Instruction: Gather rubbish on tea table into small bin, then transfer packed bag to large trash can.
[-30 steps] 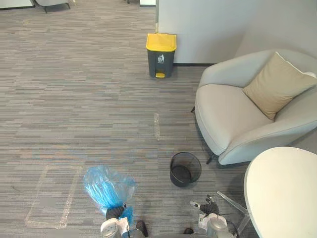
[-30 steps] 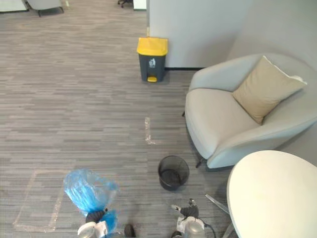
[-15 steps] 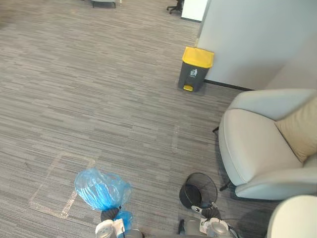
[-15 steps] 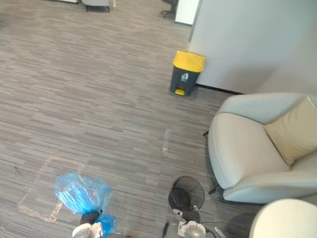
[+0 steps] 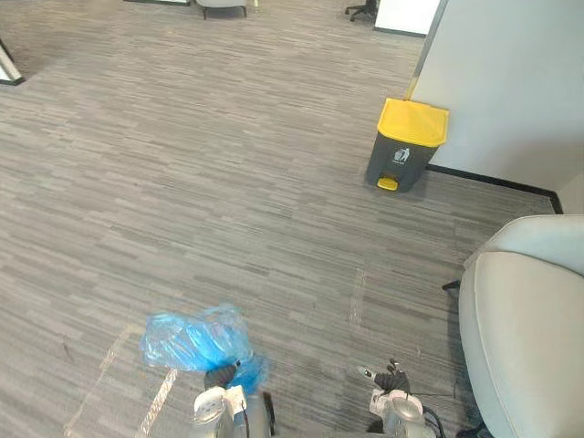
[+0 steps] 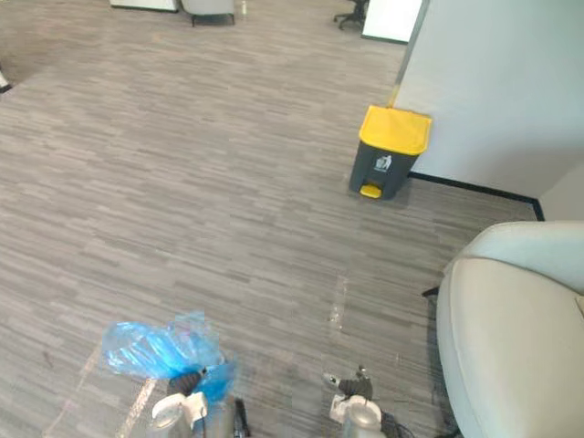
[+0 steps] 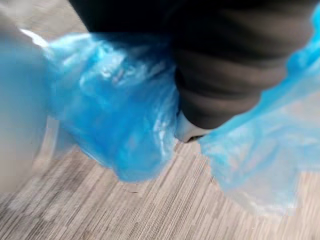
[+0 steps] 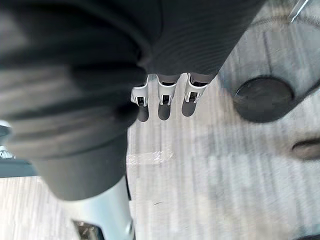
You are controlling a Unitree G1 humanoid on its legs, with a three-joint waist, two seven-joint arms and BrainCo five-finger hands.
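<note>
Grey striped carpet (image 5: 182, 164) is covering the whole floor.

- Item 1: large trash can (image 5: 406, 148), dark grey body with a yellow lid. It is standing upright on the carpet at the far right, close against a pale wall (image 5: 511, 82), with its lid lying closed.
- Item 2: blue bag (image 5: 193, 338) of thin, crinkled, translucent plastic. It is sitting at the near left, well apart from the large trash can, and its bulk is bulging out to the far-left side of the left hand (image 5: 219, 376). The gathered neck is running into this hand, which is clutching it. From the left wrist, folds of blue plastic are wrapping round both sides of the hand's dark cover.
- Item 3: right hand (image 5: 391, 379), showing at the near edge, right of the bag and apart from it. Its fingers (image 8: 160, 102) are hanging straight and loose in a row over the carpet, carrying nothing.
- Item 4: pale armchair (image 5: 525, 338), occupying the near right, with its rounded seat facing left.
- Item 5: strip of clear tape (image 5: 358, 297), lying on the carpet between the armchair and the bag. More tape lines (image 5: 160, 401) are showing under the bag at the near left.
</note>
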